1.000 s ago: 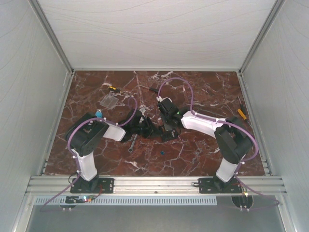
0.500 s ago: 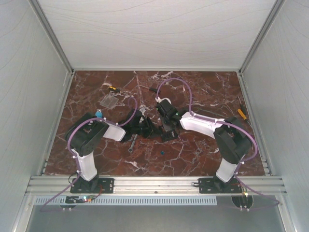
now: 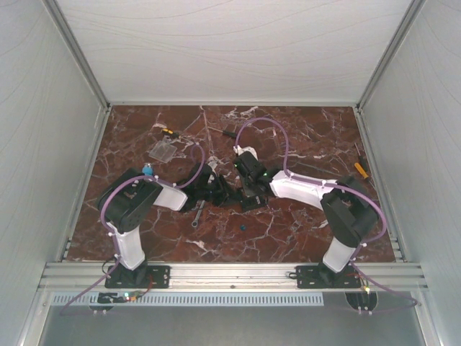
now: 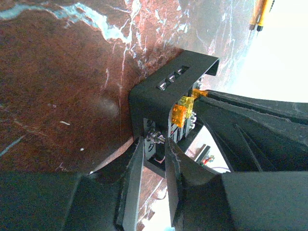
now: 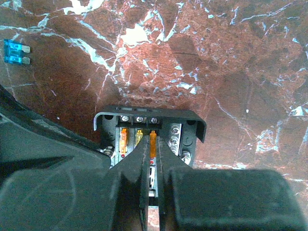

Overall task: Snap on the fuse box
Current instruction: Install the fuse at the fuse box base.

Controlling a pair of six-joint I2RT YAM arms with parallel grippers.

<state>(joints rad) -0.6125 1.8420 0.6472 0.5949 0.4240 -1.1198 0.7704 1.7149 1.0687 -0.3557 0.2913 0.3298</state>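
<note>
The fuse box [image 5: 149, 115] is a small open black box on the red marble table, with orange-yellow fuses inside. In the top view it lies between both grippers [image 3: 251, 202]. My left gripper [image 4: 154, 143] is shut on the box's near wall [image 4: 161, 94] and holds it from the left. My right gripper [image 5: 153, 144] is shut on an upright orange fuse [image 5: 153, 137] over a slot in the box. That fuse's tip also shows in the left wrist view [image 4: 199, 92]. The flat clear cover [image 3: 164, 150] lies at the back left, away from both grippers.
A loose blue fuse [image 5: 12, 52] lies on the table in front of the box and shows in the top view [image 3: 242, 226]. A small wrench [image 3: 197, 214] lies near the left gripper [image 3: 220, 193]. A screwdriver [image 3: 360, 169] lies at the right edge. Grey walls enclose the table.
The right arm's wrist has shifted slightly over the box. The left arm and the box have stayed in place.
</note>
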